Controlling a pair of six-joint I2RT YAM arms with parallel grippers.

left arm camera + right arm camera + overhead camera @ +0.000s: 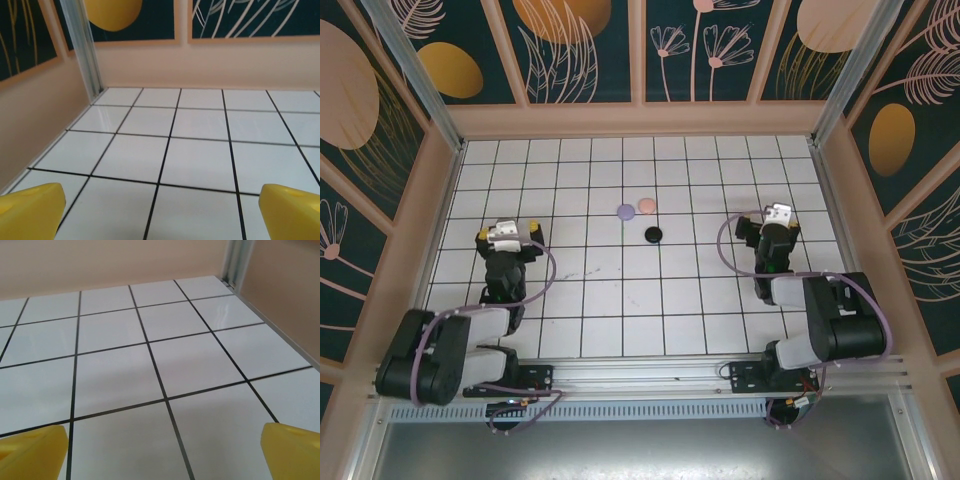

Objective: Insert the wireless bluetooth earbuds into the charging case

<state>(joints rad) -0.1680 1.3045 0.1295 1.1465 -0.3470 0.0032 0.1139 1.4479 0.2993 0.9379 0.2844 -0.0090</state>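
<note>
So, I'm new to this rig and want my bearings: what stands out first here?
A lilac case, a pink case and a black case, small and round, cluster in the middle of the white tiled table. The left gripper and the right gripper stand to either side, both open, yellow fingertips wide apart.

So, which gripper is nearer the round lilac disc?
Left. The left gripper sits left of the round lilac disc; the right gripper is farther away, on its right.

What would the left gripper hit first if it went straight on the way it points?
Either the bare white tiles ahead of the left gripper or the beige back wall behind them; its tilt is hard to judge. The round cases lie off to its right.
</note>
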